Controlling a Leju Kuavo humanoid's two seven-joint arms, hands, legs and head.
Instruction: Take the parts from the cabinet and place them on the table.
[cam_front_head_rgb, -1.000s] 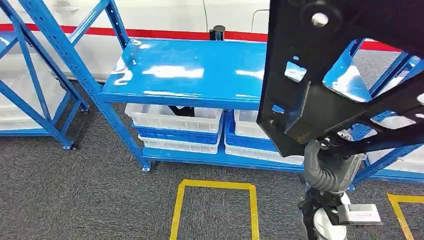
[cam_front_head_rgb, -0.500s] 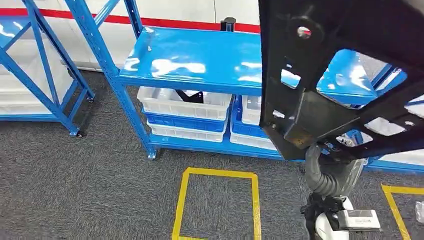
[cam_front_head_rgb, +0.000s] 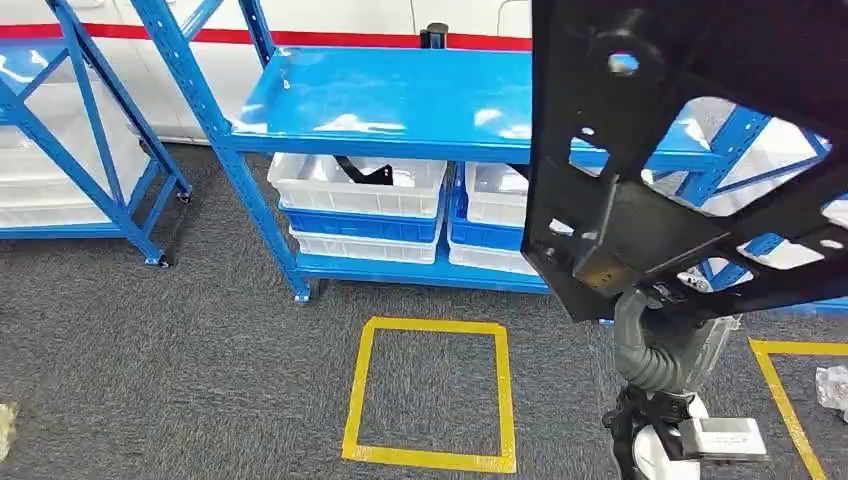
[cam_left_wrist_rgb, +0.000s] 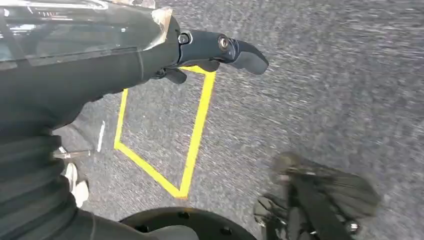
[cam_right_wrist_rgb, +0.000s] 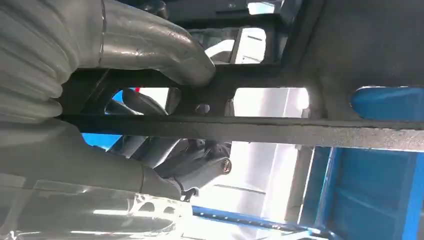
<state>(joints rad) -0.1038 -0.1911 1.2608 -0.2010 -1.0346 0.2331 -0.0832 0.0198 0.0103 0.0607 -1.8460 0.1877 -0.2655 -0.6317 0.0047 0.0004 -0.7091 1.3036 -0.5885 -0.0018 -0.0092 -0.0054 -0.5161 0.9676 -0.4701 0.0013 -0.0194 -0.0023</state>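
Observation:
A large black frame part (cam_front_head_rgb: 650, 235) with holes and cut-outs hangs close in front of the head camera and covers the right side of that view. My right hand (cam_right_wrist_rgb: 90, 150) grips it: the grey thumb (cam_right_wrist_rgb: 160, 50) presses on a bar of the part (cam_right_wrist_rgb: 250, 127), and the dark fingers (cam_right_wrist_rgb: 200, 162) curl on its other side. The right arm's ribbed wrist (cam_front_head_rgb: 645, 350) rises under the part. My left hand (cam_left_wrist_rgb: 150, 55) hangs over the grey carpet and holds nothing, one dark finger (cam_left_wrist_rgb: 240, 50) stretched out.
A blue rack (cam_front_head_rgb: 400, 100) stands ahead, with white bins (cam_front_head_rgb: 355, 195) under its shelf; one holds a black part (cam_front_head_rgb: 365, 172). Another blue rack (cam_front_head_rgb: 60, 150) is on the left. Yellow tape (cam_front_head_rgb: 355, 390) marks a square on the carpet, with more tape (cam_front_head_rgb: 775, 385) at right.
The whole picture has shifted: the camera has moved, so the rack sits higher and the full yellow square shows. My right hand still holds the black part up.

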